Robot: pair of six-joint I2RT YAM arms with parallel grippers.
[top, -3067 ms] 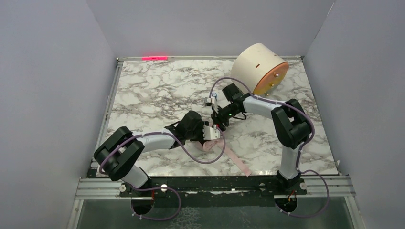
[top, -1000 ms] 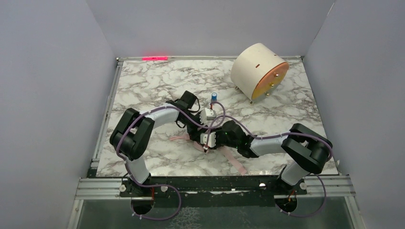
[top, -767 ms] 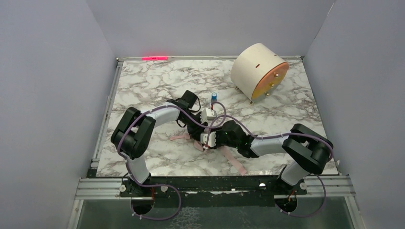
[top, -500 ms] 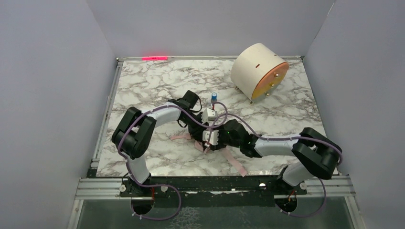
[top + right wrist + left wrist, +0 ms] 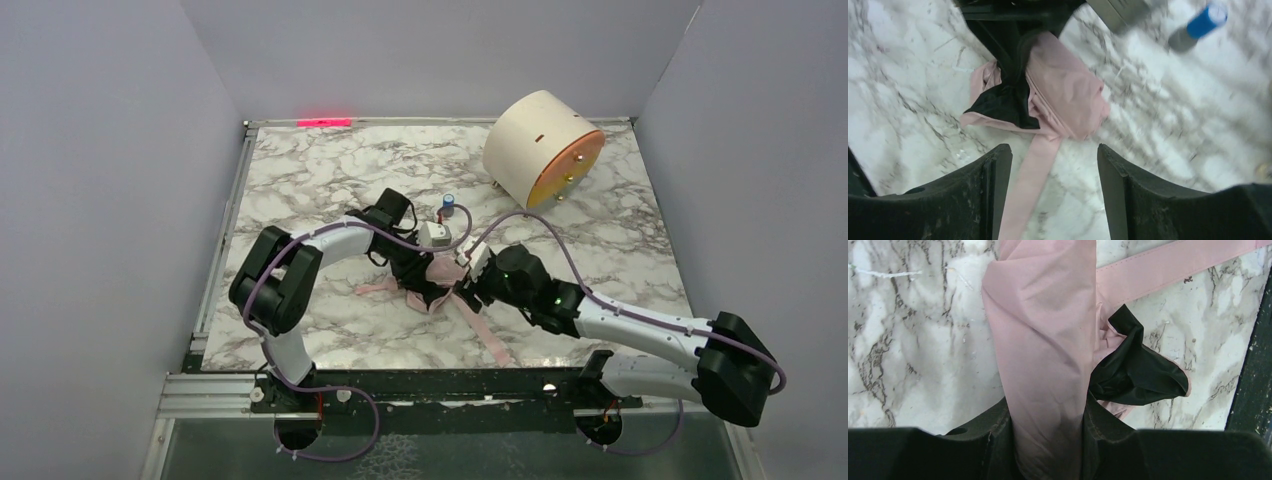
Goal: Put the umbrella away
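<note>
The pale pink umbrella (image 5: pixel 437 287) lies crumpled on the marble near the table's middle, some black lining (image 5: pixel 1135 372) showing. Its long pink strap (image 5: pixel 488 340) trails toward the front edge. My left gripper (image 5: pixel 424 275) is shut on the bundled pink fabric (image 5: pixel 1045 355), which fills the gap between its fingers (image 5: pixel 1098 432). The left gripper (image 5: pixel 1047 440) holds the bundle just above the table. My right gripper (image 5: pixel 1053 155) is open, drawn back to the right of the umbrella (image 5: pixel 1063 95). Only the strap (image 5: pixel 1030 185) and bare marble lie between its fingers, and they touch nothing.
A cream cylindrical drum (image 5: pixel 540 150) with an orange face stands on small feet at the back right. A small blue-capped object (image 5: pixel 450 203) stands just behind the grippers and shows blurred in the right wrist view (image 5: pixel 1198 27). Grey walls enclose the marble table (image 5: pixel 320 180).
My left gripper closed on the umbrella's fabric. My right gripper opened, let the umbrella go and drew back to the right, its arm stretching out low along the front.
</note>
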